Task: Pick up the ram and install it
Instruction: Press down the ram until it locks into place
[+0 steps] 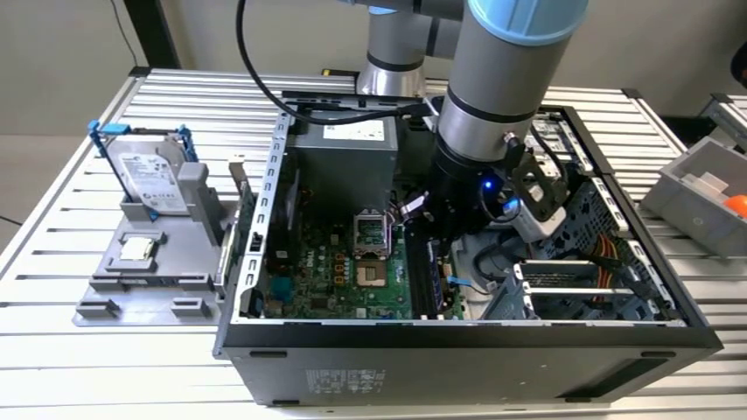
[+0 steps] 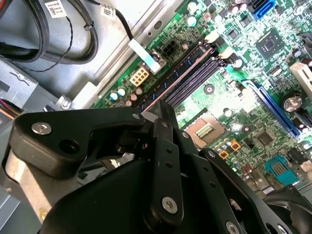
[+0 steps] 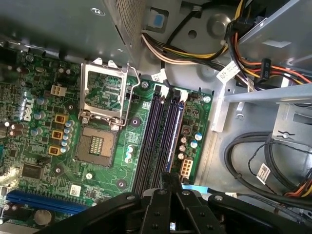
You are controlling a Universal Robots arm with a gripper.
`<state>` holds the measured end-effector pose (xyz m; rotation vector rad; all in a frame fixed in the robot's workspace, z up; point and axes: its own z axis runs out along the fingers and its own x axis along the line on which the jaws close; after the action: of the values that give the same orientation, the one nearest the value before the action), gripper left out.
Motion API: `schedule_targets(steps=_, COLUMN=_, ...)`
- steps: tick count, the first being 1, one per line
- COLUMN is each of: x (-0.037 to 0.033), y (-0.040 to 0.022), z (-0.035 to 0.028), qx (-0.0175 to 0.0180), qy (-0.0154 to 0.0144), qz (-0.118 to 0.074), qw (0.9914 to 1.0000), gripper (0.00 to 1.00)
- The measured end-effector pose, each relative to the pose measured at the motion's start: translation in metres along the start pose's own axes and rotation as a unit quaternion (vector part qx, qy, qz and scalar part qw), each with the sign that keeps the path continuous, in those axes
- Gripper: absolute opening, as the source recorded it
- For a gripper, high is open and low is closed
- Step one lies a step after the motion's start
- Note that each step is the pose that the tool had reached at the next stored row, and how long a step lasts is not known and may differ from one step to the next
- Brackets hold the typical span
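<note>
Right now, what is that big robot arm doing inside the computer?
The robot arm has reached down into the open computer case, and its gripper sits right over the long black memory slots on the green motherboard. In both wrist views a thin dark blue ram stick stands in the slot line under the gripper. Whether it is fully clicked in cannot be told. On a grey stand beside the case rests a silver hard drive.

One arm [image 1: 491,105] reaches into one case [image 1: 467,332]. One drive [image 1: 156,179] stands on one grey stand [image 1: 140,280] beside the case. Four slots [image 3: 158,141] lie on the one board [image 3: 117,161].
</note>
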<state>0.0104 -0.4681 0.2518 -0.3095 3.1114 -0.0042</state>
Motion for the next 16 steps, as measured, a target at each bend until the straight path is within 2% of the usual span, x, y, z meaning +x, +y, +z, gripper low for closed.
schedule_targets(steps=16, x=0.0, y=0.0, z=-0.0007, qx=-0.0004, qy=-0.0001, qz=-0.025, qw=0.99968, gripper=0.0)
